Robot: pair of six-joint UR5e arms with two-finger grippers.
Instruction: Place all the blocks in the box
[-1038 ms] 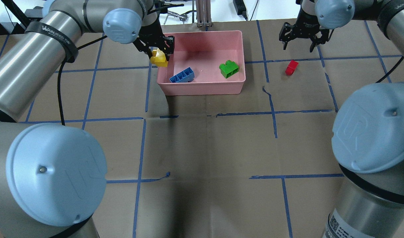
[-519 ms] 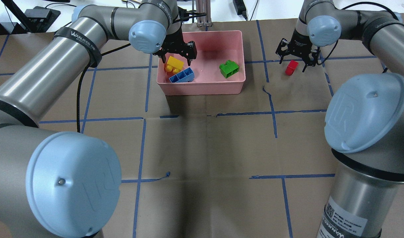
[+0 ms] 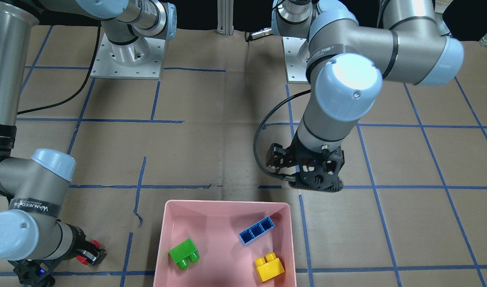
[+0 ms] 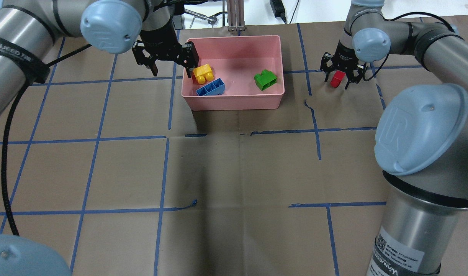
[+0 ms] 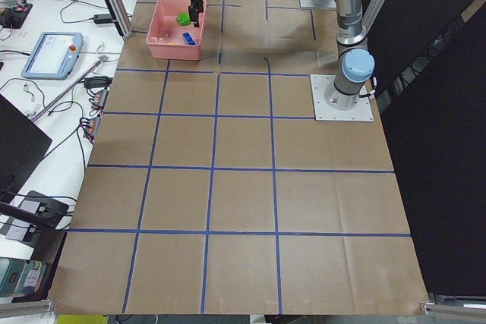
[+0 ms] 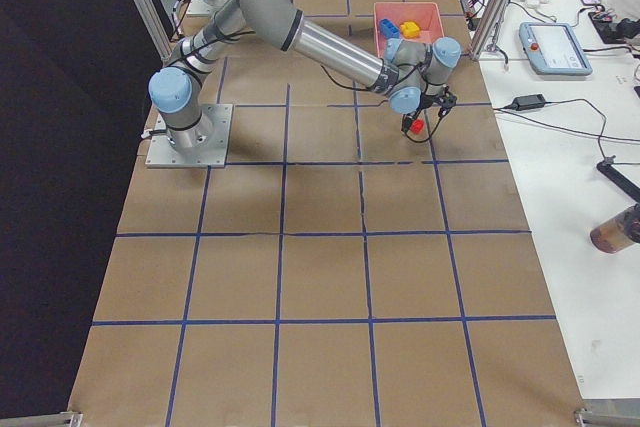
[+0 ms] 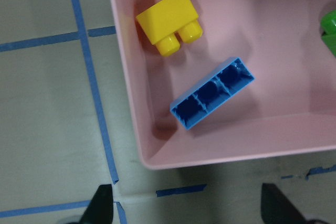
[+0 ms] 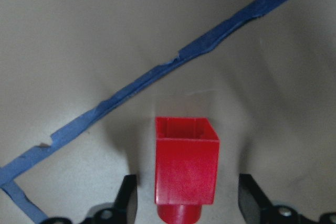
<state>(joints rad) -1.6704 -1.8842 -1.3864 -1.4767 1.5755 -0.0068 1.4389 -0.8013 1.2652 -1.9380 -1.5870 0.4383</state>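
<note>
L gripper (image 4: 172, 73): black two-finger pincer, fingers wide apart, nothing btwn them. Sits over robot-left wall of the shallow pink plastic box (image 4: 234, 103) w/ rounded corners. One finger is outside box, the other at that wall's rim.
yellow studded plastic brick (image 4: 202, 73): inside box, on its floor, near robot-left wall. Lies on its side, 2 studs pointing to box's robot-near wall.
long blue plastic brick (image 4: 210, 87): inside box, btwn yellow brick & box's robot-near wall. Just beside yellow brick; L wrist view shows a small gap. On its side, hollow underside showing.
box contents: 3 bricks. Box itself rests on the brown paper tabletop (image 4: 238, 172).
green studded plastic brick (image 4: 265, 79): inside box, near its robot-right wall, well apart from the other two.
small red plastic brick (image 4: 336, 78): outside box, on the paper off box's robot-right side, just on robot-near side of a blue tape line (image 4: 299, 71). Lies on its side.
R gripper (image 4: 336, 82): fingers apart, one each side of red brick. R wrist view shows a gap on both sides, so no contact.
</note>
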